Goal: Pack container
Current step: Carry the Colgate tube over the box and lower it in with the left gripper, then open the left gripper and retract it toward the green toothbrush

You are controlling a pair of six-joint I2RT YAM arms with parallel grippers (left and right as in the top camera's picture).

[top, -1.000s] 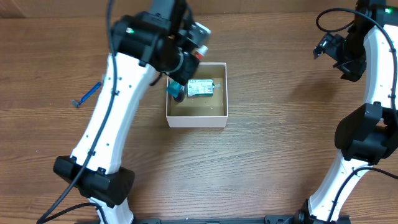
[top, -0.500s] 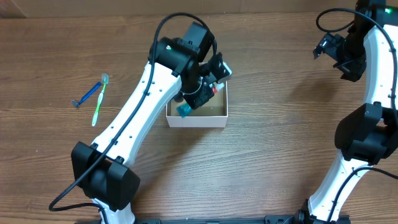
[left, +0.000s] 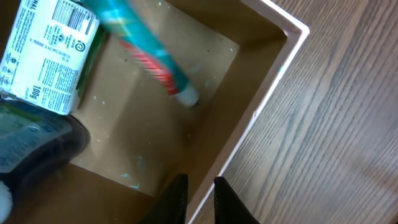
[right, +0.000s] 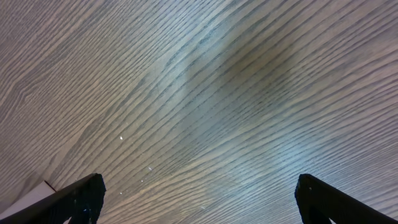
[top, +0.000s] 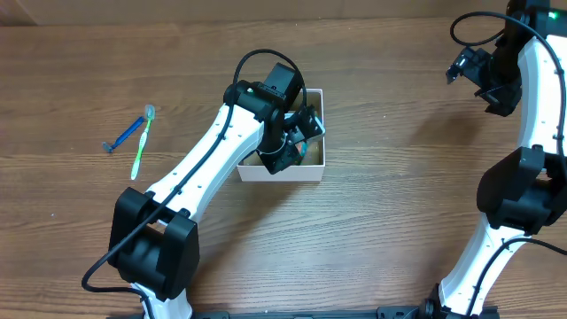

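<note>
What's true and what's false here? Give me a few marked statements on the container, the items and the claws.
1. The green toothbrush lies inside the container. False: it lies on the table, left of the container.
2. A teal tube lies in the container. True.
3. The right claw is open above bare wood. True.
4. The blue razor is in the container. False: it lies on the table beside the toothbrush.
5. The left claw is over the container. True.

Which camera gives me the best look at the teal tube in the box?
The left wrist view. There the teal tube lies inside the container, blurred, with its red stripes and white cap showing. In the overhead view the left arm covers it. The right wrist view shows only the table.
</note>
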